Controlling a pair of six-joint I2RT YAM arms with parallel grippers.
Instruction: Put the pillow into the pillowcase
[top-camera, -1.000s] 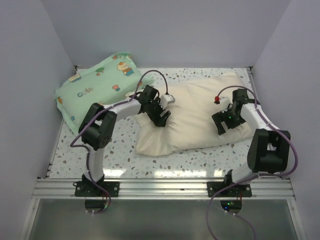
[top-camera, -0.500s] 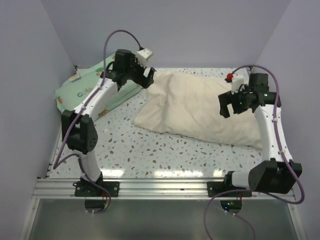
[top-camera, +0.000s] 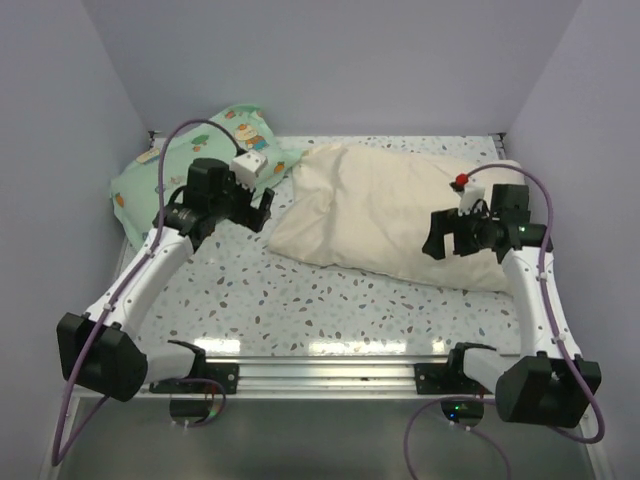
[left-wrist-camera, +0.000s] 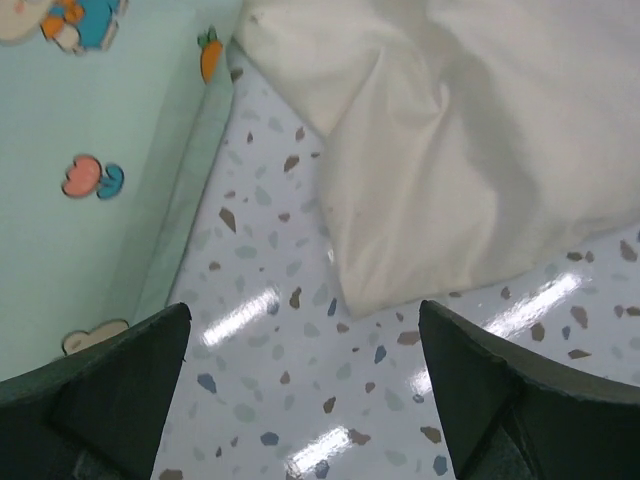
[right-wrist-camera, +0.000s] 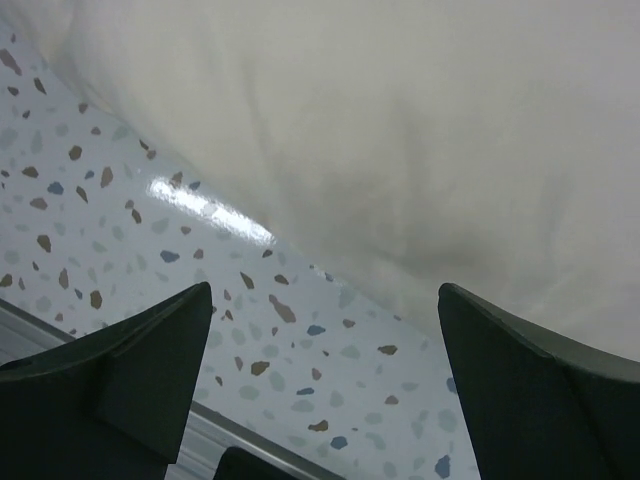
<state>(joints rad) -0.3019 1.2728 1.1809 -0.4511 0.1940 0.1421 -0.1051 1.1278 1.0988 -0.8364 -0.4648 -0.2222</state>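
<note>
The pillowcase (top-camera: 380, 215), plain cream and puffed full, lies slantwise across the back right of the speckled table (top-camera: 300, 300). No dimpled fabric shows in any view. My left gripper (top-camera: 258, 205) hangs open just left of the pillowcase's near-left corner (left-wrist-camera: 400, 270), over bare table, with nothing between its fingers (left-wrist-camera: 305, 400). My right gripper (top-camera: 440, 240) is open above the pillowcase's front right edge (right-wrist-camera: 400, 120), also holding nothing (right-wrist-camera: 325, 380).
A mint-green cartoon-print pillow (top-camera: 170, 175) lies at the back left, close to my left gripper and beside the pillowcase (left-wrist-camera: 90, 150). Walls close in the table on three sides. A metal rail (top-camera: 320, 375) runs along the near edge.
The pillowcase shifted back and right and now lies slanted. My left arm swung to the back, then ended raised at its left corner, jaws opening wider. My right arm lifted and settled over the front right edge.
</note>
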